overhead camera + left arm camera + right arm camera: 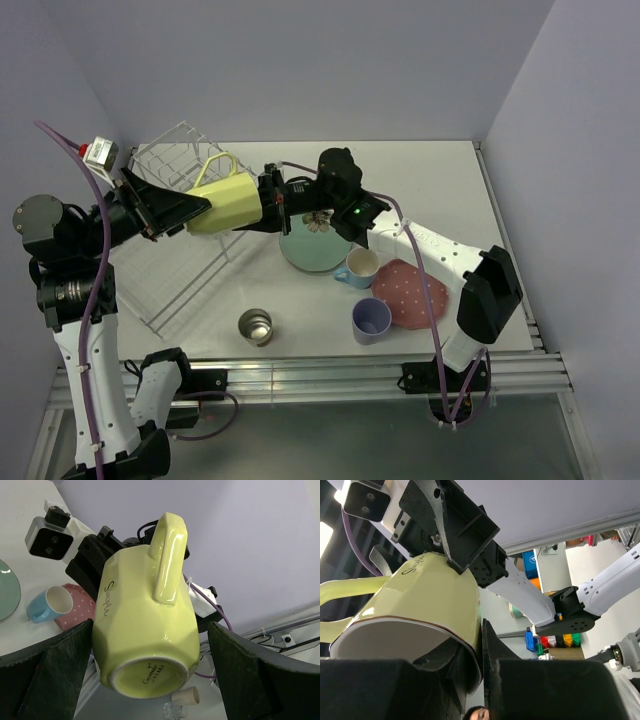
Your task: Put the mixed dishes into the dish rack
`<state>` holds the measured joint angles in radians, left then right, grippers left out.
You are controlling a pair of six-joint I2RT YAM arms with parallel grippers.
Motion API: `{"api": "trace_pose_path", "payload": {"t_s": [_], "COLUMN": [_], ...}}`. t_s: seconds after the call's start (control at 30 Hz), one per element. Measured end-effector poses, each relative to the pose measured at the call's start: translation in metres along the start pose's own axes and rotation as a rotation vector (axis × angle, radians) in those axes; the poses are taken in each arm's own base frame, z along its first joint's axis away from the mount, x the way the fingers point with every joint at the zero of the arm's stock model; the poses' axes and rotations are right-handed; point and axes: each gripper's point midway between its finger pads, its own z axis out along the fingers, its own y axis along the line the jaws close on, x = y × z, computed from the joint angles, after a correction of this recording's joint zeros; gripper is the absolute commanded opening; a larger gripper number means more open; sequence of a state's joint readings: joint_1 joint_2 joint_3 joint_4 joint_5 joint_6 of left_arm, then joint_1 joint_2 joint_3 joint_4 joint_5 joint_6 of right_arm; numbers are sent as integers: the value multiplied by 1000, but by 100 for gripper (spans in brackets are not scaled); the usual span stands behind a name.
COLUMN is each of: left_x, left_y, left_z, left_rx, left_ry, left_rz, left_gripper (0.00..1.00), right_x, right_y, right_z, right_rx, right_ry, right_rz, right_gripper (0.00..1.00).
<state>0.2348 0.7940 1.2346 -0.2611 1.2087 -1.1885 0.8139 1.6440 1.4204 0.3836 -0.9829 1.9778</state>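
A white table (450,180) fills the overhead view, with the white wire dish rack (175,275) covering its 9 o'clock side. The rack's raised slotted tier stands toward 11 o'clock and its flat tray runs down toward 7 o'clock.

Two arms meet above the rack's 3 o'clock edge, one reaching in from each side.

The mint-green flower plate (312,250) lies flat near the table's centre. The pink white-dotted plate (412,293) sits at its 4 o'clock, well clear of the rack.

The yellow mug (230,202) hangs in the air between the two arms, lying on its side over the rack. Its base points to 9 o'clock, its mouth to 3 o'clock, and its handle stands upward.

The right gripper (481,630) is pinched on the mug's rim, with one finger inside the mouth and one outside the wall. The left gripper (150,650) is spread wide around the mug's base. A clear gap shows beside one finger, and it grips nothing.

The light blue mug (357,267) stands upright between the two plates, just beside both. The lavender cup (371,321) stands upright at 6 o'clock from it, against the pink plate's edge. The small shiny metal cup (256,326) stands upright just off the rack's 5 o'clock corner.
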Motion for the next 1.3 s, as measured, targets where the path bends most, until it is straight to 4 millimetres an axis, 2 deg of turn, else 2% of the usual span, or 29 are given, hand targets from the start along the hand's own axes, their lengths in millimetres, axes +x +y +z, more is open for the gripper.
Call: {"api": "trace_pose_path", "payload": {"t_s": [0.6, 0.9, 1.0, 1.03, 1.17, 1.2, 1.23, 1.3], "left_x": [-1, -1, -1, -1, 0, 0, 1, 0], "left_y": [7, 10, 9, 9, 7, 7, 7, 7], "left_z": [1, 1, 1, 1, 0, 0, -1, -1], "left_rx": [-24, -34, -33, -33, -33, -33, -33, -36], "left_ry": [-10, -17, -18, -19, -26, -27, -29, -35], "left_rz": [-22, -34, -37, -36, -29, -25, -23, -18], "left_gripper": [93, 84, 69, 58, 34, 14, 3, 0], "right_x": [-3, -1, 0, 0, 1, 2, 1, 1], "right_y": [-3, -3, -2, -2, -1, 0, 0, 1], "right_z": [3, 5, 5, 5, 6, 6, 6, 6], "right_rx": [69, 72, 77, 80, 97, 103, 114, 129], "right_ry": [-70, -72, -70, -70, -77, -79, -82, -92], "right_rz": [-20, -28, -32, -33, -46, -55, -59, -75], "right_gripper": [0, 0, 0, 0, 0, 0, 0, 0]}}
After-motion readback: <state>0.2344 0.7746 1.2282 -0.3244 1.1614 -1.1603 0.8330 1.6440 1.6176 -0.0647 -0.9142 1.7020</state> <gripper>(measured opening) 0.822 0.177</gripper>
